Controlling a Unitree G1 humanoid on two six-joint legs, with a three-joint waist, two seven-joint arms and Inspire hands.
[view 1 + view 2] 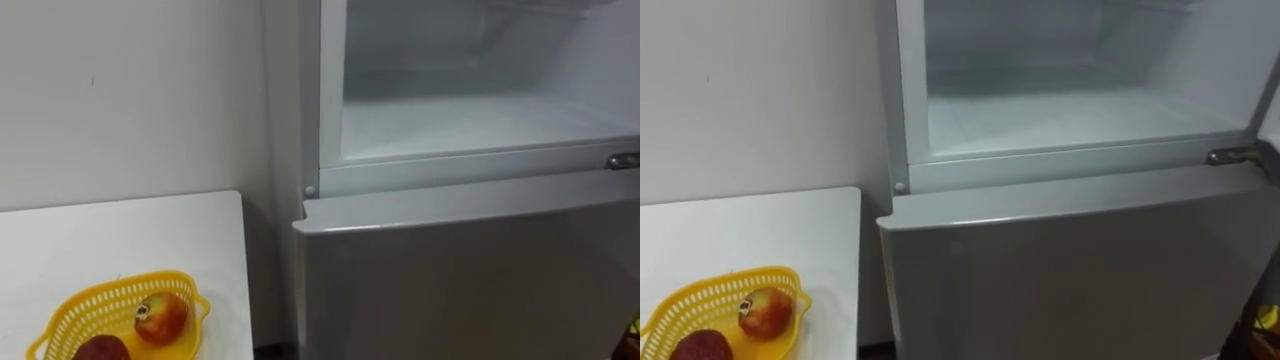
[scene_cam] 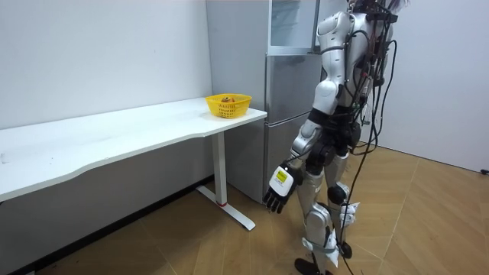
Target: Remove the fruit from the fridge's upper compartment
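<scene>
Yellow basket point(image 1: 72, 308) on the white table point(image 1: 120, 235) at my left, a red-yellow fruit point(image 1: 161, 317) and a darker fruit point(image 1: 100, 349) inside. Rightward the fridge point(image 1: 460, 270), its upper compartment point(image 1: 470, 120) open. My left hand point(image 2: 279, 187) hangs loose-fingered, holding nothing.

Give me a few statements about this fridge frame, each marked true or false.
1. The upper fridge compartment stands open. True.
2. The lower fridge door is open as well. False: it is closed.
3. The yellow basket sits on the white table beside the fridge, with fruit in it. True.
4. The left hand is reaching into the fridge with a fruit in it. False: in the room view it hangs by the robot's side, fingers relaxed, holding nothing.
</scene>
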